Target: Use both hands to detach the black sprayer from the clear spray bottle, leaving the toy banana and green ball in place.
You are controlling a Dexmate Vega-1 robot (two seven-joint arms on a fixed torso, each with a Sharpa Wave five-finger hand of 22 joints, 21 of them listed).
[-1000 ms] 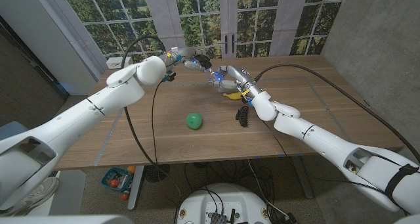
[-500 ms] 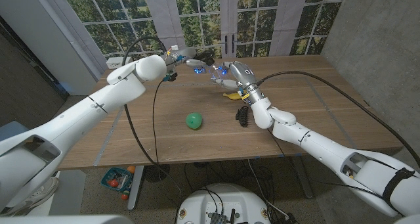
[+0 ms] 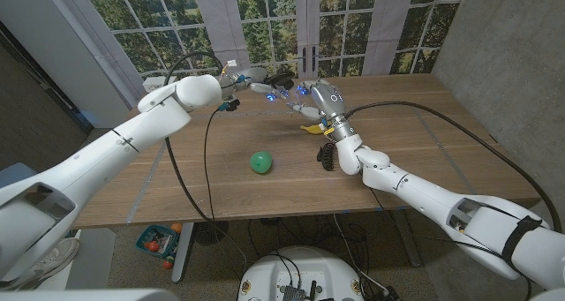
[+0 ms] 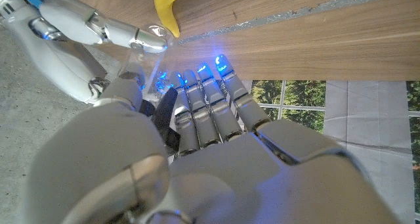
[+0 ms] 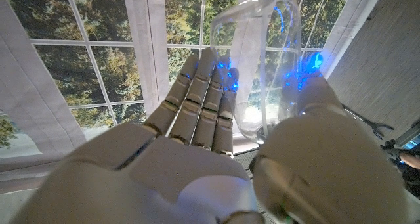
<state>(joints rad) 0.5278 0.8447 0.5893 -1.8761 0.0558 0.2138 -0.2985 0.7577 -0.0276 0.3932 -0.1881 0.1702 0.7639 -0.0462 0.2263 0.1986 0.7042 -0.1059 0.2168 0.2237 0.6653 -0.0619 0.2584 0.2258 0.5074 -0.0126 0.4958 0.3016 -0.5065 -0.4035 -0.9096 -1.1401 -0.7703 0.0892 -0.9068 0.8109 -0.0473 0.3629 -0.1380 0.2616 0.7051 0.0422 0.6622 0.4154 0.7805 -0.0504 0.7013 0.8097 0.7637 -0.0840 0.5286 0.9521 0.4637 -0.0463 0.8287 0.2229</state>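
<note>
Above the table's far side, my two hands meet around the spray bottle. My right hand (image 3: 302, 95) grips the clear spray bottle (image 5: 262, 66) between fingers and thumb. The fingers of my left hand (image 3: 256, 82) curl around the black sprayer (image 3: 281, 76), whose dark part (image 4: 167, 112) shows next to the bottle's clear neck (image 4: 141, 73). Whether sprayer and bottle are still joined is hidden by the fingers. The yellow toy banana (image 3: 311, 127) lies on the table just under my right wrist, and the banana (image 4: 172, 4) lies close by in the left wrist view too. The green ball (image 3: 259, 162) sits mid-table, nearer to me.
A small black object (image 3: 326, 154) lies on the wooden table (image 3: 424, 142) beside my right forearm. Black cables arc over the table from both arms. Windows stand behind the far edge and a grey wall on the right.
My right hand has risen and moved farther from me, drawing away from my left hand. Banana and ball have stayed put.
</note>
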